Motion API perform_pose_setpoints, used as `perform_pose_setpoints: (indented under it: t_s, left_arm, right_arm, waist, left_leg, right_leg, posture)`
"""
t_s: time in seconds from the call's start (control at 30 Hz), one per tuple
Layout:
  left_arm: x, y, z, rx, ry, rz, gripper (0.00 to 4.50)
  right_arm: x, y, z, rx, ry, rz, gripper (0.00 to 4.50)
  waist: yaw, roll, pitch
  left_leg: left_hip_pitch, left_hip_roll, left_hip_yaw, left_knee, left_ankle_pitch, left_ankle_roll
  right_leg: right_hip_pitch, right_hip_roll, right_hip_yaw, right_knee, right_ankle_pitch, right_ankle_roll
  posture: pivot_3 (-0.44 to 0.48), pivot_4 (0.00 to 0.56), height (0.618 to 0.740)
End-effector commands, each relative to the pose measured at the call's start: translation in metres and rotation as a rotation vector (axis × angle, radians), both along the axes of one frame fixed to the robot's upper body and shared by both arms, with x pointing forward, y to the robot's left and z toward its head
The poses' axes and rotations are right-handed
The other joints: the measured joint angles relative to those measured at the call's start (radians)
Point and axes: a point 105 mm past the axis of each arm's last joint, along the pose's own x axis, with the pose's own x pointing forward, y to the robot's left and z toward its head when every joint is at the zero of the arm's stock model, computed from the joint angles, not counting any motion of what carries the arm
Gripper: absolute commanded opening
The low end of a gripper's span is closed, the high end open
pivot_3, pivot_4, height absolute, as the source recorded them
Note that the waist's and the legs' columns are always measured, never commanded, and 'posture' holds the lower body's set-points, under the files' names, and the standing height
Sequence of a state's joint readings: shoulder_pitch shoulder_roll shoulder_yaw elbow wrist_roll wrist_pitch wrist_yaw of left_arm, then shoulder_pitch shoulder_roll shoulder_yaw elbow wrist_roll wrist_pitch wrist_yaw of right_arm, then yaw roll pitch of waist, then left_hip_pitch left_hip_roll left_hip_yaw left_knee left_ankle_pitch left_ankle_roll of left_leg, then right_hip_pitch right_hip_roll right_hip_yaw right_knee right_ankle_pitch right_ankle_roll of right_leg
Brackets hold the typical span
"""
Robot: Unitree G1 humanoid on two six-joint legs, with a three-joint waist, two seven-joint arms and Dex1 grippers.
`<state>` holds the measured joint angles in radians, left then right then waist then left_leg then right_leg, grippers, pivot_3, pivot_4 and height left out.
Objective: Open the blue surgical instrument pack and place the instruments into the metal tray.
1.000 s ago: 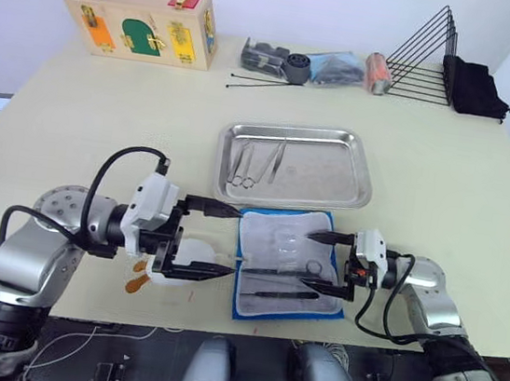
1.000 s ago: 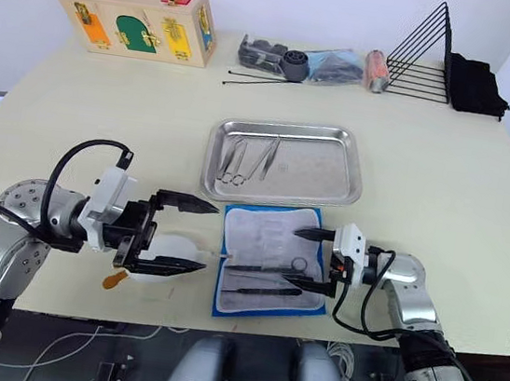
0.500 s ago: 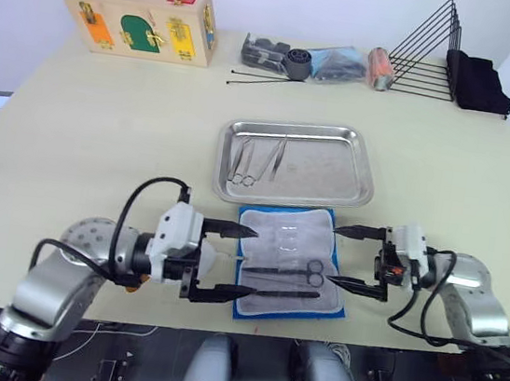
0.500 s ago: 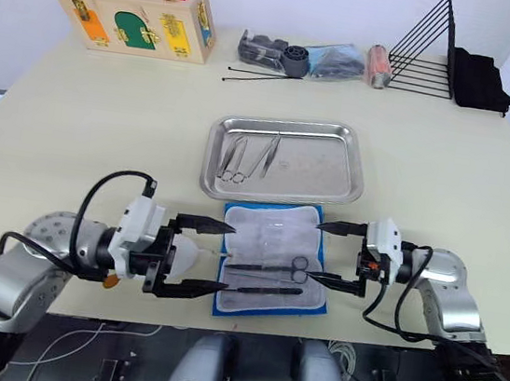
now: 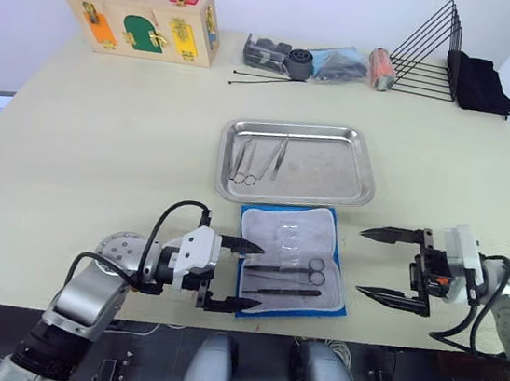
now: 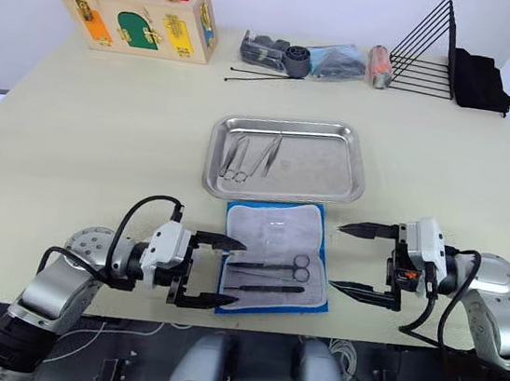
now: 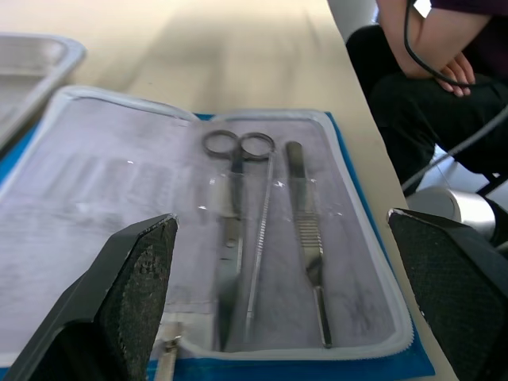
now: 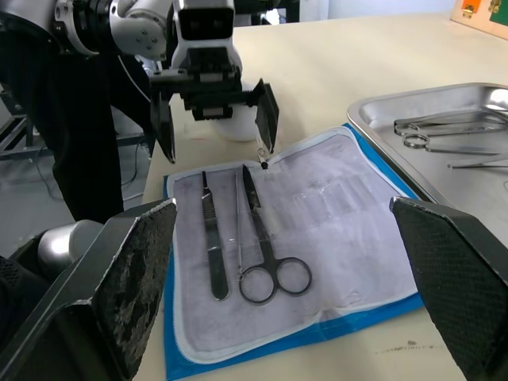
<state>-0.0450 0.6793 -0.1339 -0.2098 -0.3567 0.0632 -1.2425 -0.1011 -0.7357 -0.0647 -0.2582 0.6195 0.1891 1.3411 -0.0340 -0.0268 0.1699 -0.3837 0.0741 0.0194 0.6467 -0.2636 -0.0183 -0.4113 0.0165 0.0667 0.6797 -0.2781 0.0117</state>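
Pack: the blue surgical instrument pack [image 5: 291, 261] lies open and flat on the table, just in front of the metal tray [image 5: 296, 163], its pale lining up.
Instruments left: scissors [image 7: 236, 206], a thin probe [image 7: 260, 226] and a scalpel handle sit side by side in the lining, close together.
Already done: two or three instruments [image 5: 257, 161] rest in the left part of the tray.
Left gripper [image 5: 236, 275]: fingers spread wide and empty, tips at the pack's left edge, level with the remaining tools.
Right gripper [image 5: 394, 266]: also wide and empty, off to the right of the pack, clear of it.
Your move: you take one tool at a time, so narrow the left fingers first.
Grip: you pinch the scalpel handle at mid-shaft, across its width.
Risk: the clear pocket strip probably traps the tips, so you slide the tool out lengthwise before lifting, or the pack likely drags.
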Motion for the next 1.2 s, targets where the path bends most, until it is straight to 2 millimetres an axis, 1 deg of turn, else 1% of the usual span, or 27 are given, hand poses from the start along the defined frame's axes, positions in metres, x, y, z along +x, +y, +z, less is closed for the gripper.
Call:
perform_pose_setpoints:
  t_s: [0.03,0.17,0.33,0.4,0.57,0.67,0.7,0.83,1.03,1.2]
  left_arm:
    - [0.002,0.003,-0.010,0.046,-0.016,-0.021,4.49]
    - [0.005,0.002,-0.020,0.067,-0.020,-0.033,4.49]
    - [0.004,-0.003,-0.032,0.060,-0.008,-0.042,4.49]
    - [0.004,-0.005,-0.039,0.060,0.004,-0.034,4.49]
    - [0.006,-0.006,-0.049,0.070,0.023,-0.022,4.49]
    - [0.008,-0.004,-0.054,0.085,0.034,-0.008,4.49]
    - [0.010,-0.002,-0.056,0.090,0.042,0.001,4.49]
    - [0.010,0.002,-0.060,0.112,0.062,0.004,4.49]
    - [0.006,0.006,-0.067,0.160,0.127,-0.008,4.49]
    - [0.005,0.010,-0.071,0.212,0.172,-0.001,4.49]
  right_arm:
    - [-0.007,0.001,0.019,0.019,-0.051,0.008,4.50]
    - [-0.008,0.002,0.021,0.021,-0.051,0.010,4.50]
    - [-0.010,0.003,0.020,0.023,-0.046,0.013,4.50]
    - [-0.012,0.004,0.020,0.021,-0.039,0.021,4.50]
    - [-0.014,0.003,0.021,0.005,-0.034,0.028,4.50]
    - [-0.013,-0.003,0.021,-0.020,-0.032,0.013,4.50]
    - [-0.013,-0.006,0.021,-0.032,-0.028,0.005,4.50]
    - [-0.013,-0.014,0.020,-0.058,-0.024,-0.010,4.50]
    - [-0.011,-0.014,0.024,-0.068,-0.039,-0.010,4.50]
    - [-0.010,-0.011,0.024,-0.066,-0.047,0.000,4.50]
  waist:
    - [0.000,0.000,0.000]
    - [0.000,0.001,0.000]
    - [0.000,0.002,-0.001]
    - [0.002,0.005,-0.003]
    - [0.007,0.015,-0.009]
    - [0.009,0.018,-0.011]
    - [0.014,0.022,-0.013]
    - [0.018,0.026,-0.016]
    - [0.017,0.032,-0.022]
    - [0.016,0.032,-0.024]
  left_leg:
    - [0.000,0.000,0.000,0.000,0.000,0.000]
    - [0.001,0.000,0.000,0.003,0.000,0.000]
    - [0.001,0.000,0.001,0.004,0.000,0.000]
    - [0.001,0.000,0.001,0.005,0.000,0.000]
    - [0.001,-0.001,0.002,0.005,0.000,0.000]
    - [0.002,-0.001,0.002,0.005,0.000,0.000]
    - [0.002,-0.001,0.002,0.005,0.000,0.000]
    - [0.003,-0.002,0.002,0.005,0.000,0.000]
    - [0.004,-0.002,0.002,0.005,0.000,0.000]
    - [0.005,-0.002,0.002,0.005,0.000,0.001]
  right_leg:
    - [0.000,0.000,0.000,0.000,0.000,0.001]
    - [0.002,0.000,0.001,0.000,0.002,0.004]
    - [0.002,0.000,0.002,0.000,0.003,0.007]
    - [0.002,0.000,0.002,0.000,0.003,0.007]
    - [0.003,0.000,0.003,0.000,0.003,0.007]
    - [0.004,0.000,0.004,0.000,0.003,0.007]
    - [0.004,0.000,0.004,0.000,0.003,0.007]
    - [0.004,0.001,0.005,0.000,0.003,0.008]
    - [0.005,0.001,0.005,0.000,0.002,0.009]
    - [0.006,0.002,0.005,0.000,0.002,0.009]
  posture:
    - [0.000,0.150,0.740]
    - [0.000,0.150,0.740]
    - [0.000,0.150,0.740]
    - [0.000,0.150,0.740]
    - [0.000,0.150,0.740]
    - [0.000,0.150,0.740]
    - [0.000,0.150,0.740]
    - [0.000,0.150,0.740]
    - [0.000,0.150,0.740]
    - [0.000,0.150,0.740]
